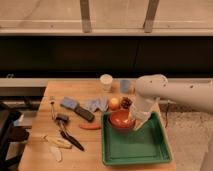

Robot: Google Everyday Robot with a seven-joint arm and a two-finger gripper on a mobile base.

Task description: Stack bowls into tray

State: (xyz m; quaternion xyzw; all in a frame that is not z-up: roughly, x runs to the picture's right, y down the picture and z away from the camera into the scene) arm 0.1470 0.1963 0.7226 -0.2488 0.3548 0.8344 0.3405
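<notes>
Wooden tabletop (45,125) carrying a green tray (137,150). The hand (136,119), at the tray's back edge, meets the orange-red bowl (121,121) there. A white cup (106,81) stands behind.
</notes>
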